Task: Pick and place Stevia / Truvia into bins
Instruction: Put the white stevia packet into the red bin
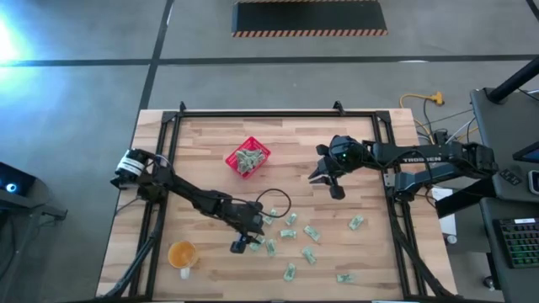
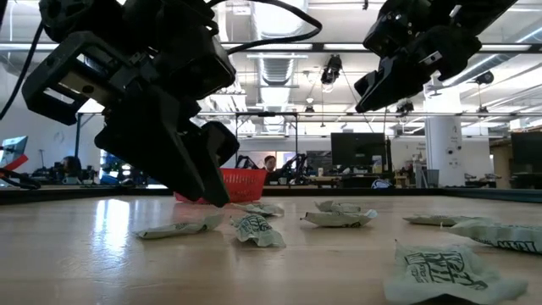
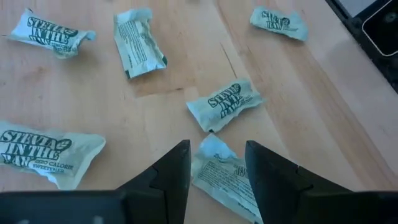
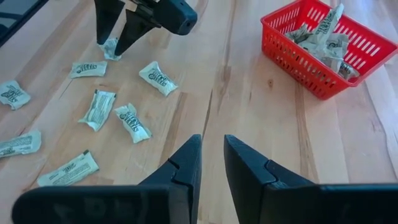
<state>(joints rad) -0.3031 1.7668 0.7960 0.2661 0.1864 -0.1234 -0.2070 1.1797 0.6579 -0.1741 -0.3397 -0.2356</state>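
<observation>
Several pale green Stevia packets lie flat and scattered on the near right part of the table (image 1: 307, 240) (image 4: 130, 121) (image 2: 339, 216). The red basket (image 1: 248, 158) (image 4: 323, 46) sits toward the far middle with several packets inside. My left gripper (image 1: 244, 245) (image 3: 214, 165) is open and low over the table. Its fingers stand on either side of one crumpled packet (image 3: 217, 171) (image 4: 112, 48); I see no touch. My right gripper (image 1: 328, 178) (image 4: 211, 155) hangs above bare wood right of the basket, open by a narrow gap and holding nothing.
An orange cup (image 1: 182, 253) stands near the table's near left corner, in front of my left arm. A black cable loop (image 1: 274, 202) lies by the left wrist. A black frame rail (image 1: 396, 210) borders the table. Bare wood (image 1: 286, 168) lies between the basket and the packets.
</observation>
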